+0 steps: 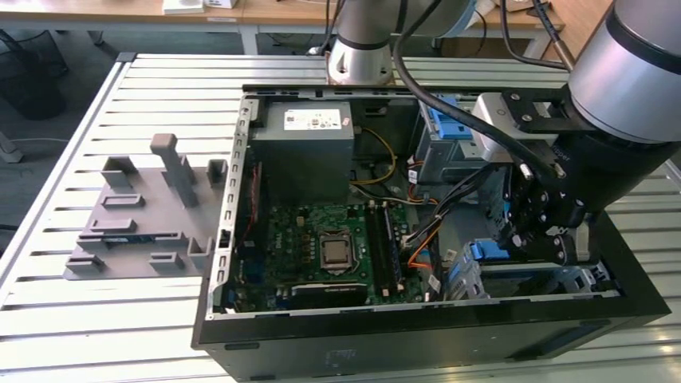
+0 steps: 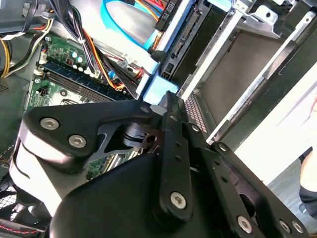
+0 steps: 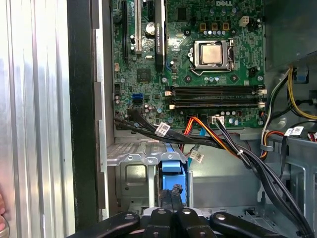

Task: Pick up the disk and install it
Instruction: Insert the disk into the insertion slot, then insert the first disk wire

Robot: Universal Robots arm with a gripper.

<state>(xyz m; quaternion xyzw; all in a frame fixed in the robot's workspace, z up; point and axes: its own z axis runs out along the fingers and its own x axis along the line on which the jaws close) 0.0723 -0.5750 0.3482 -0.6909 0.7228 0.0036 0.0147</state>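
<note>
Installation looks like the step in hand, not the pick-up. In the first wrist view the gripper point(image 3: 172, 192) has its fingers drawn close together on the blue-bracketed edge of the disk point(image 3: 171, 166), so I judge it to be resting against the disk, not grasping it. The disk stands on edge inside the grey drive cage point(image 3: 132, 178), at the front corner of the open computer case point(image 1: 426, 343). It seems to be partly entered rather than fully home, though how deep it sits is hidden.

The next move probably calls for a straight, square push along the cage's rails. The drive must stay aligned so the bracket does not bind. It also has to stay clear of the cable bundle point(image 3: 257, 168), which runs just beside the bay.

By count:
- one disk
- one gripper
- one drive cage around the disk
- one motherboard point(image 1: 287, 239) with one processor socket point(image 3: 212, 53)
- one power supply point(image 1: 309, 152), well apart from the disk at the far end of the case
- one grey fixture tray point(image 1: 127, 231), beside the case on the slatted table point(image 1: 107, 335)
</note>
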